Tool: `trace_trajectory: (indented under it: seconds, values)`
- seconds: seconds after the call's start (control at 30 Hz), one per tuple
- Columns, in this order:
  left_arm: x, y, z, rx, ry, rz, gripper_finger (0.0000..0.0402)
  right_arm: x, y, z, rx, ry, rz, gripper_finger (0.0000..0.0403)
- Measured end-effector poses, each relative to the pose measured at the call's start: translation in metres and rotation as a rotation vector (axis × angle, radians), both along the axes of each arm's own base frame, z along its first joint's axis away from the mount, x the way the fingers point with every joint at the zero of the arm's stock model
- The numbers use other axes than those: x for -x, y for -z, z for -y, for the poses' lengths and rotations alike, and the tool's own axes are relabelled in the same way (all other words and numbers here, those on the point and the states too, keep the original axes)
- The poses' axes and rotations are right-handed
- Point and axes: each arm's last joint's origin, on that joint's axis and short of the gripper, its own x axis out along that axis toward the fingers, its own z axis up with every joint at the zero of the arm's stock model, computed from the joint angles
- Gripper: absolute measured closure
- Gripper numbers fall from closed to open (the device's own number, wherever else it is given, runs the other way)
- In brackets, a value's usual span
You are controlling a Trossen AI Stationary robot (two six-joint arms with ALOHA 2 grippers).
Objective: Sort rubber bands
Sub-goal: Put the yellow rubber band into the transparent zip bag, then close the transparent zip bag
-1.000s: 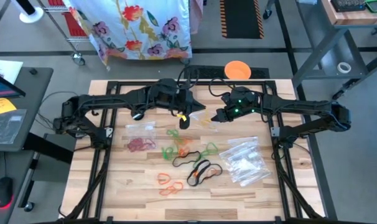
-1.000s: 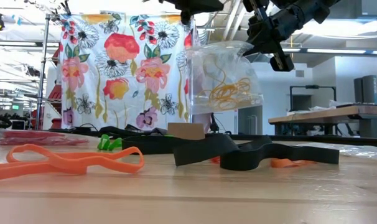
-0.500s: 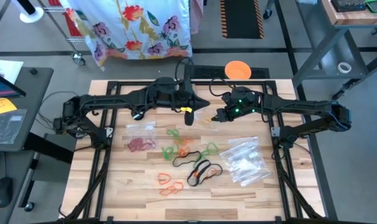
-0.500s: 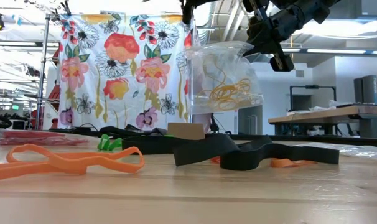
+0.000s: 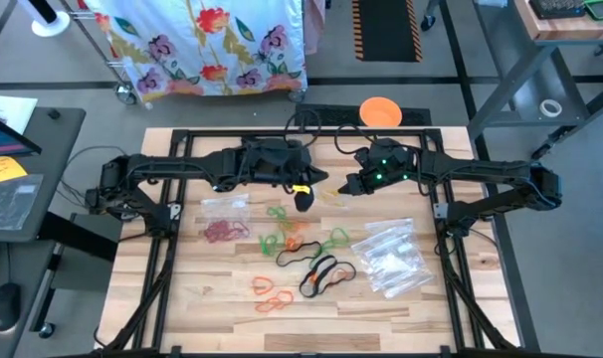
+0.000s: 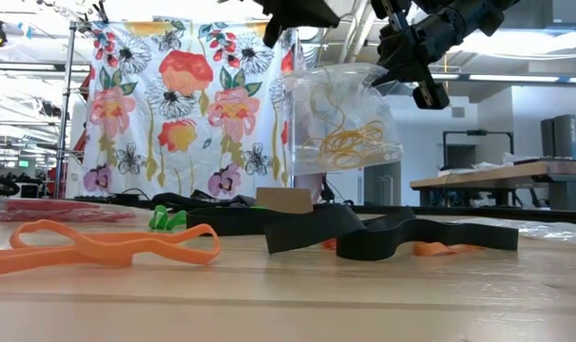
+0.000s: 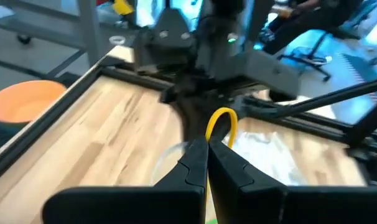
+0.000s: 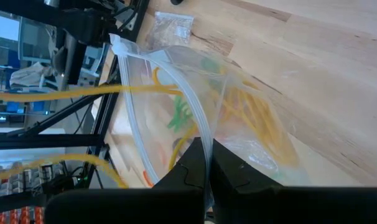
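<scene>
My left gripper [image 5: 303, 197] is in the air over the table's far middle, shut on one yellow rubber band [image 7: 221, 121]. Just to its right, my right gripper [image 5: 344, 187] is shut on a clear zip bag [image 6: 340, 119]. The bag hangs open in the air with several yellow rubber bands [image 6: 350, 141] in it. In the low view my left gripper [image 6: 293, 14] stands above the bag's mouth, at its left side. Loose green [image 5: 279, 240], orange [image 5: 272, 294] and black rubber bands [image 5: 321, 273] lie on the wood. My left gripper pinches the yellow rubber band between its two fingertips [image 7: 198, 155]. A short arc of the loop [image 7: 226, 114] stands out past the tips, clear of the table. My right gripper pinches the bag's zip rim [image 8: 204, 134] between its two fingers. They come slanting down from the table's right. The bag hangs below them with its mouth open, clear of the table.
A clear bag holding red bands [image 5: 222, 231] lies at the left. A heap of clear zip bags [image 5: 391, 259] lies at the right. An orange disc [image 5: 379, 109] sits beyond the far edge. The black frame rails [image 5: 162, 268] run along both sides.
My left gripper has rolled about its own axis with the yellow band and shifted a little toward the bag. My right gripper and the bag have kept still.
</scene>
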Motion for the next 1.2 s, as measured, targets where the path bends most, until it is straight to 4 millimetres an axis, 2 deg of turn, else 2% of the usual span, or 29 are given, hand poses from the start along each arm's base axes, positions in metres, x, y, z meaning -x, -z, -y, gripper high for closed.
trace_trajectory:
  seconds: [0.4, 0.67, 0.8, 1.07, 1.2]
  values:
    - [0.003, 0.006, -0.002, -0.147, -0.018, -0.097, 0.0398, 0.000, 0.000, 0.000, 0.000, 0.000, -0.001, 0.0403]
    - [0.003, 0.007, -0.002, -0.125, -0.063, -0.106, 0.0318, 0.000, 0.000, 0.000, 0.000, 0.000, 0.000, 0.0403]
    - [0.003, 0.006, -0.002, -0.108, -0.068, -0.093, 0.0294, 0.000, 0.000, 0.000, 0.000, 0.000, -0.001, 0.0403]
    - [0.004, 0.006, -0.004, -0.114, -0.074, -0.097, 0.0291, 0.000, 0.000, 0.000, 0.000, 0.000, -0.001, 0.0403]
    - [0.012, 0.000, -0.003, -0.144, -0.063, -0.109, 0.0293, 0.000, 0.000, 0.000, 0.000, 0.000, 0.001, 0.0403]
